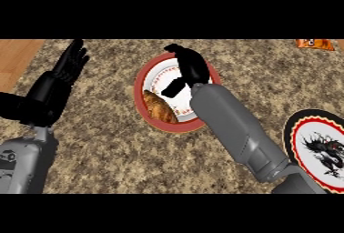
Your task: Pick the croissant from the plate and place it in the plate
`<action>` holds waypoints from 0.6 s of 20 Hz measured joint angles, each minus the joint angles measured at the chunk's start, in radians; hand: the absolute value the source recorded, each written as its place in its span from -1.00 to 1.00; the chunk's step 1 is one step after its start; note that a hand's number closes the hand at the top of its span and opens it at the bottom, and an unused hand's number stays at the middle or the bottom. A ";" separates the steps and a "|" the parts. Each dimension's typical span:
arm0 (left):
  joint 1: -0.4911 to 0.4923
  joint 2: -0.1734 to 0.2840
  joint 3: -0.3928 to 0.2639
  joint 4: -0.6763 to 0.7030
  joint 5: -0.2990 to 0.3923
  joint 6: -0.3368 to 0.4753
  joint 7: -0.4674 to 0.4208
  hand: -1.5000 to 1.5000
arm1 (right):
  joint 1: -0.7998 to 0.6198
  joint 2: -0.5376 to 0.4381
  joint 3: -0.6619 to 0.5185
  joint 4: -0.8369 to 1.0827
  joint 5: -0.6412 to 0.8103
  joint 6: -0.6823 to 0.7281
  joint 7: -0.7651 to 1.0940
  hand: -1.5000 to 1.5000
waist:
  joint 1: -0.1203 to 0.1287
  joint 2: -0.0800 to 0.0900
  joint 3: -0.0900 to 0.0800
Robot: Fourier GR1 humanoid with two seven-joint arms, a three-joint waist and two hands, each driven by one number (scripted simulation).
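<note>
A brown croissant (159,106) lies on the near left part of a red-rimmed white plate (146,75) in the middle of the counter. My right hand (188,68) hovers over that plate's far side, fingers curled downward with nothing in them, a little beyond and right of the croissant. My right forearm (235,127) crosses the plate's right half and hides it. A second plate (321,150), black-rimmed with a dragon picture, sits at the right edge. At the left, my left hand (67,68) rests open with fingers up.
The counter top is speckled brown stone (121,145). A strip of pale wood (17,54) shows at the far left. An orange packet (314,43) lies at the far right corner.
</note>
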 measured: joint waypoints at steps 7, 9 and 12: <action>-0.003 -0.007 -0.003 0.016 -0.004 -0.007 -0.016 0.00 | -0.008 0.000 -0.010 0.001 -0.185 -0.117 -0.133 -1.00 | 0.012 0.002 0.000; 0.008 -0.016 -0.008 0.017 -0.011 -0.002 -0.027 0.00 | -0.019 0.000 -0.036 0.001 -0.238 -0.145 -0.168 -1.00 | 0.010 0.002 0.001; -0.001 -0.010 0.004 0.025 -0.014 0.004 -0.016 0.00 | -0.021 0.000 -0.077 -0.007 -0.326 -0.154 -0.234 -1.00 | -0.007 -0.002 0.001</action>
